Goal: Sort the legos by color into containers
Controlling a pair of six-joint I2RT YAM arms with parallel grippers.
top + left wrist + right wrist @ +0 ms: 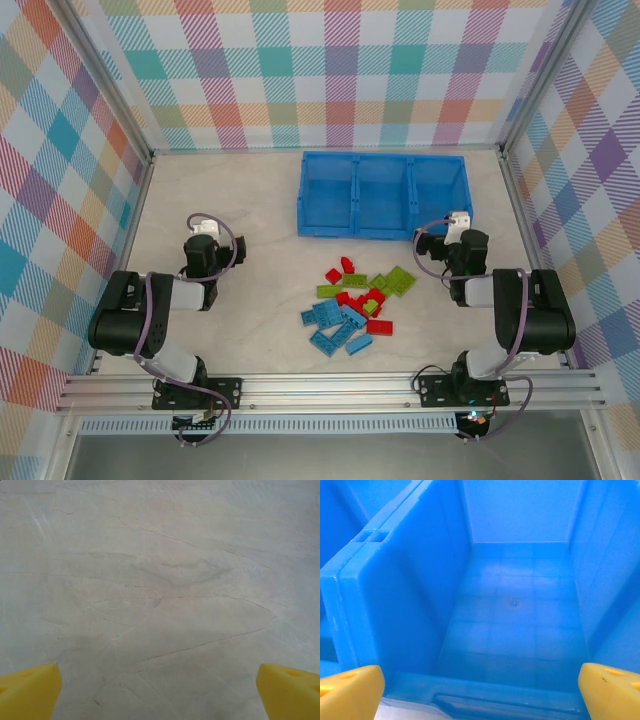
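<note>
**Bricks lie heaped on the table as both pincers stand spread**

A loose pile of legos (352,305) lies on the pale, marbled table (230,190), between the two arms and on the near side of a bright blue bin tray (385,232). The pile is close to the tray's front wall without touching it. The light blue bricks (335,330) cluster at the pile's near left. The lime green bricks (395,280) lie mostly toward its far right, and the red bricks (360,300) are scattered through the middle, several of them touching or overlapping their neighbours. The tray sits toward the back of the table, its three oblong compartments side by side in a row.

The left arm (150,320) is folded back on the left side of the table, well apart from the bricks. In its wrist view the left pincer (160,695) is spread wide over bare table, one yellow fingertip (30,692) in each lower corner and nothing between them.

The right arm (520,320) is folded on the right, with its wrist just in front of the tray's right end. The right pincer (480,692) is also spread wide and holds nothing, its yellow fingertips (610,690) apart at the frame's lower corners. It faces the rightmost compartment (515,605), looking over the front lip onto the gridded blue floor, with a divider wall (395,590) on the left.

Pastel plaid walls (340,70) enclose the table on three sides.
</note>
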